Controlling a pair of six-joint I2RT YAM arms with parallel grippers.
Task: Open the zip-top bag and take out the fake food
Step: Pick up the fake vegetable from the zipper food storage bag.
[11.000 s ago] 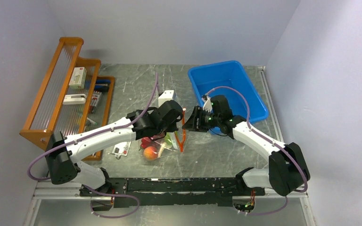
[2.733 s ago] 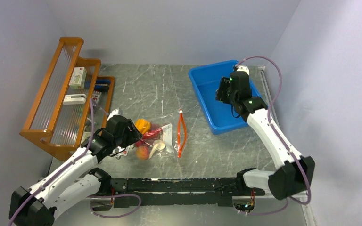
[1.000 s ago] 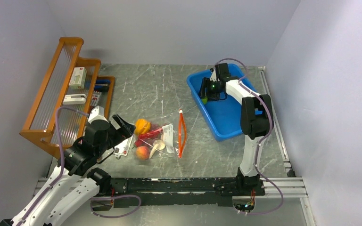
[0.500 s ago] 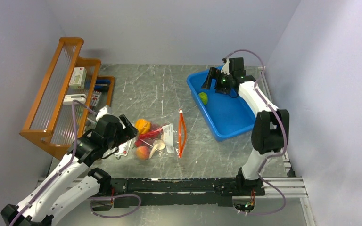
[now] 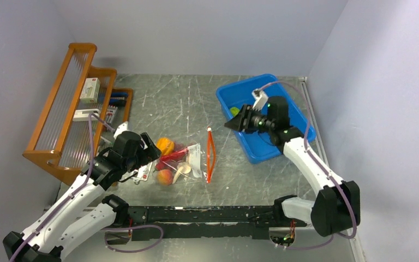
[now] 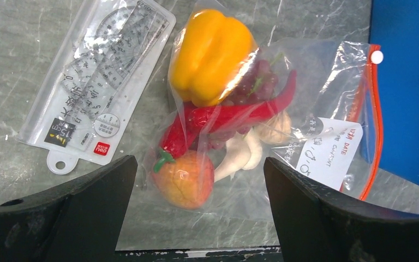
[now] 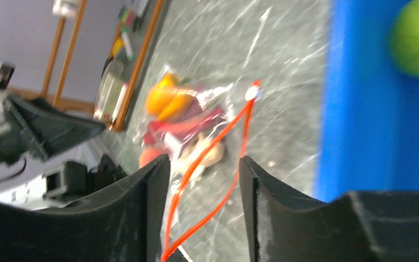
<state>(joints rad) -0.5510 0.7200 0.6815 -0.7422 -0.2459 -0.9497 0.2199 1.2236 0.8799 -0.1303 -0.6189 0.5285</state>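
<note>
The zip-top bag (image 5: pixel 192 158) is seen lying flat on the table (image 5: pixel 185 103) between the two arms. Its orange-red zip strip (image 5: pixel 210 155) is spread into a narrow loop on the side facing the blue bin (image 5: pixel 264 147).

From above, the contents are only a small coloured cluster. In the left wrist view they are told apart – a yellow bell pepper (image 6: pixel 213 54), red chillies (image 6: pixel 234 112), purple grapes (image 6: pixel 256 82), a peach (image 6: pixel 184 179), a garlic bulb (image 6: pixel 275 128) and a white piece (image 6: pixel 240 155), all inside the clear plastic.

The left gripper (image 6: pixel 196 164) is held above the bag's closed end, its fingers spread wide and nothing between them (a clear ruler packet (image 6: pixel 95 87) lies just beside the bag).

The lime (image 7: pixel 417 38) is shown plainly on the bin's floor by the right wrist view. From above it is half hidden behind the right gripper (image 5: pixel 230 124) – fingers parted at the bin's left rim, nothing held.
</note>
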